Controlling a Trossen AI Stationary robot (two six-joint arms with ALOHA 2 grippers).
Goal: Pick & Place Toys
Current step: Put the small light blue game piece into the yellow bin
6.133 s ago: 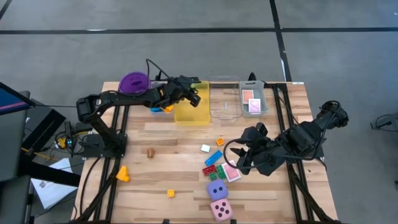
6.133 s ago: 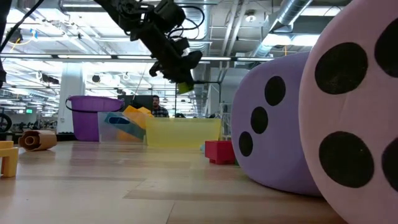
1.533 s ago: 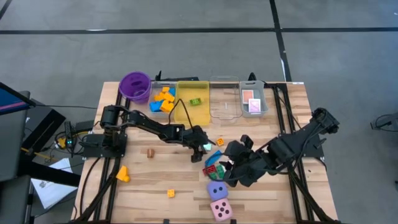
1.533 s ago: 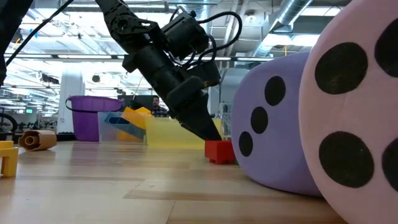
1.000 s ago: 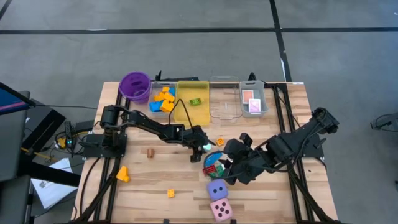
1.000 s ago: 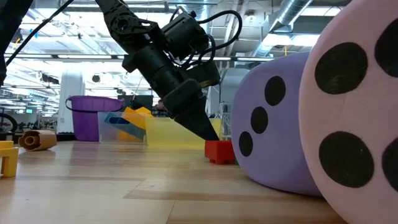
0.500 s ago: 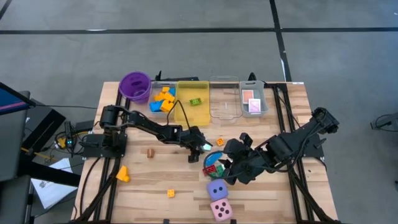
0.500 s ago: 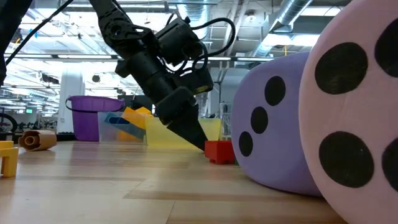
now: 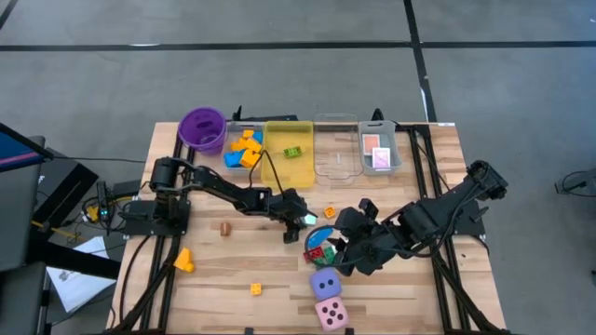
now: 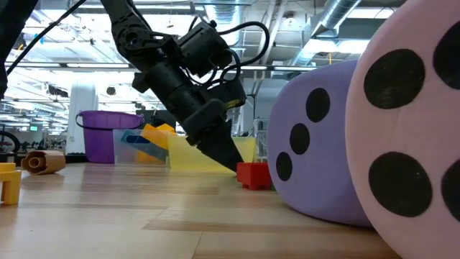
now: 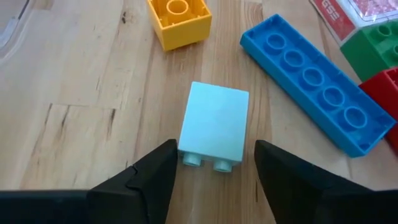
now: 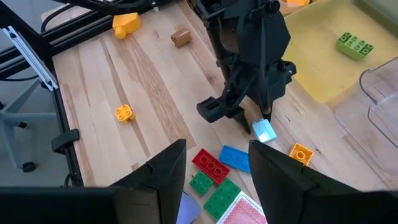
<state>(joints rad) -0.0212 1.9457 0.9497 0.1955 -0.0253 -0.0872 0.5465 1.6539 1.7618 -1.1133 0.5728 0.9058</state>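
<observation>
Left end effector partly open round pale-blue 2-stud brick, fingers astride, no firm grip.

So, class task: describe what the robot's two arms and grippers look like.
Both arms are black and jointed, with chunky housings. The left gripper ends in two dark, tapered, wedge-shaped fingers, and black cables loop over its wrist. The right gripper has matching dark fingers.

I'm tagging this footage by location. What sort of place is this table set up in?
Probably an open-plan lab or industrial workspace. The low view shows exposed ceiling ducts and long rows of strip lights stretching far back. From above, the wooden table stands on a bare grey concrete floor marked with dark lines.
</observation>
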